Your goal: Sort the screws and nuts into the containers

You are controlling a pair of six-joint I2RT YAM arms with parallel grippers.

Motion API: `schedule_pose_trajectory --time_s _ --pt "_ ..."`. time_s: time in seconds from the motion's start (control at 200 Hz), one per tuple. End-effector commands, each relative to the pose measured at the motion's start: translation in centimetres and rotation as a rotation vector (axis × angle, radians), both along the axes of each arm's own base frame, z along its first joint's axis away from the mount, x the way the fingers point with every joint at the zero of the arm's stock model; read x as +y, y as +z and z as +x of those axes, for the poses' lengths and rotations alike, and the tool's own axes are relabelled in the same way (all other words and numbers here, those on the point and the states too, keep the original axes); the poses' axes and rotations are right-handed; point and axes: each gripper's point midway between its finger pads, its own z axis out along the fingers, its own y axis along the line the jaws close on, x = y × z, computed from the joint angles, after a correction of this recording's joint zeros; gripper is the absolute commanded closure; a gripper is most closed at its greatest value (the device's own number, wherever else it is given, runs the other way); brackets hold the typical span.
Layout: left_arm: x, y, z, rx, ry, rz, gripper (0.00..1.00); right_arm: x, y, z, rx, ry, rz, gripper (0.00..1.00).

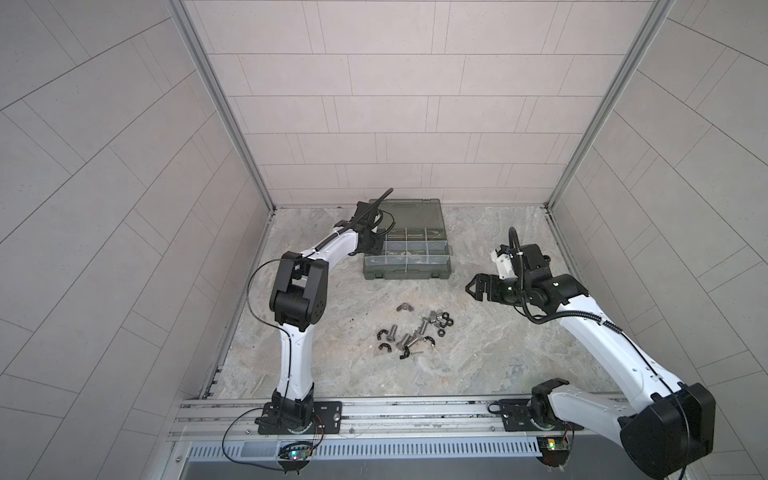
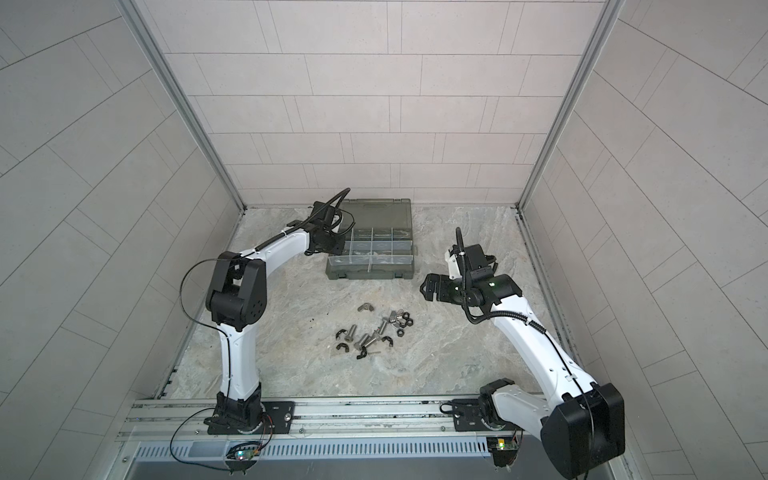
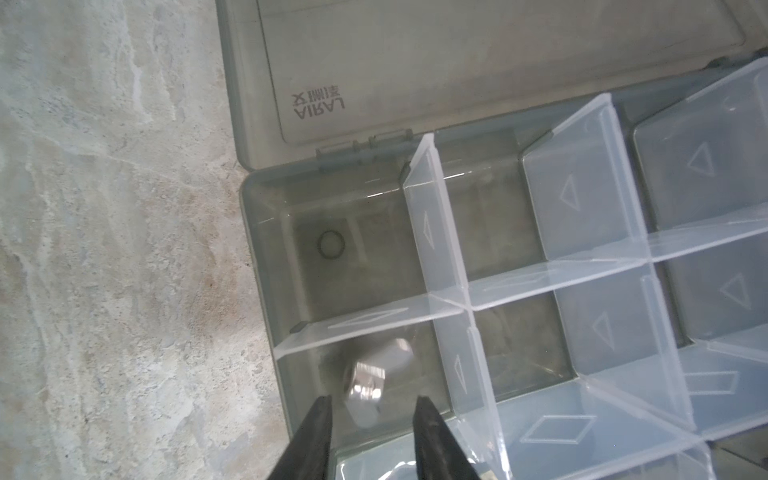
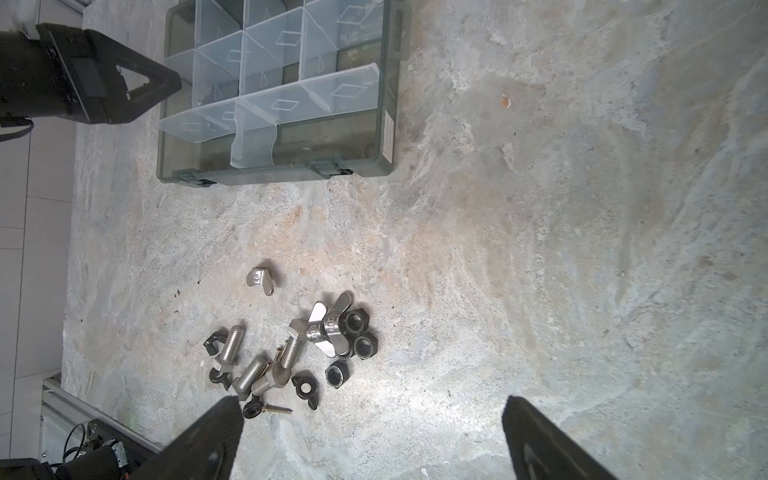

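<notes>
The dark grey-green organiser case (image 1: pixel 405 272) (image 2: pixel 370 275) lies open at the back of the table, its containers split by pale dividers. My left gripper (image 1: pixel 372 246) (image 2: pixel 334 246) (image 3: pixel 372 399) hangs over the case's left edge with its jaws apart. Just past its tips a blurred silver wing nut is in a left-hand compartment, touching neither finger. Screws lie in a heap at mid-table, with black hex nuts (image 1: pixel 444 322) (image 4: pixel 360 332) and a silver wing nut (image 1: pixel 402 308) (image 4: pixel 261 279). My right gripper (image 1: pixel 468 286) (image 2: pixel 423 286) (image 4: pixel 372 399) hovers open and empty, right of the case.
The smoky lid (image 1: pixel 411 212) lies flat behind the case. A thin black ring (image 3: pixel 331 245) shows in the corner compartment. Small black clips (image 1: pixel 382 334) and a thin brass wood screw (image 4: pixel 276 410) are mixed into the heap. Walls close in on three sides.
</notes>
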Motion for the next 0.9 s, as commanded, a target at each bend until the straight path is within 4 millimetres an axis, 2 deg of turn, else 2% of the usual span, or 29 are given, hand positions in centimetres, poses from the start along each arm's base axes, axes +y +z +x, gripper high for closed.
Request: schedule_pose_trajectory --time_s 0.0,0.1,0.2,0.345,0.465,0.595,0.761,0.896 --pt "-0.1 2.1 -0.2 -0.008 0.001 -0.038 0.61 -0.2 1.2 0.3 -0.034 -0.005 -0.004 0.01" --pt "0.5 3.8 -1.5 -0.019 0.020 -0.032 0.59 -0.6 1.3 0.2 -0.035 -0.006 -0.026 0.01" --pt "0.4 5.2 -3.9 -0.030 0.018 -0.060 0.57 -0.8 1.8 0.0 -0.046 -0.009 -0.033 0.01" --pt "-2.3 6.4 -8.5 -0.055 -0.036 -0.076 0.55 -0.7 2.3 -0.5 -0.060 -0.021 -0.003 0.01" --pt "-5.5 4.9 -12.9 0.008 -0.082 -0.099 0.54 -0.8 2.2 -1.2 -0.061 -0.024 0.000 0.01" --pt "-7.7 2.6 -16.6 0.074 -0.118 -0.060 0.53 -1.4 2.1 -2.0 -0.060 -0.030 -0.022 0.01" --pt "-8.2 -0.2 -18.5 0.129 -0.109 -0.027 0.53 -1.7 2.2 -2.9 -0.070 -0.033 -0.024 0.01" --pt "-8.6 -1.9 -19.2 0.156 -0.105 -0.027 0.53 -1.7 2.0 -3.5 -0.070 -0.029 -0.015 0.01"
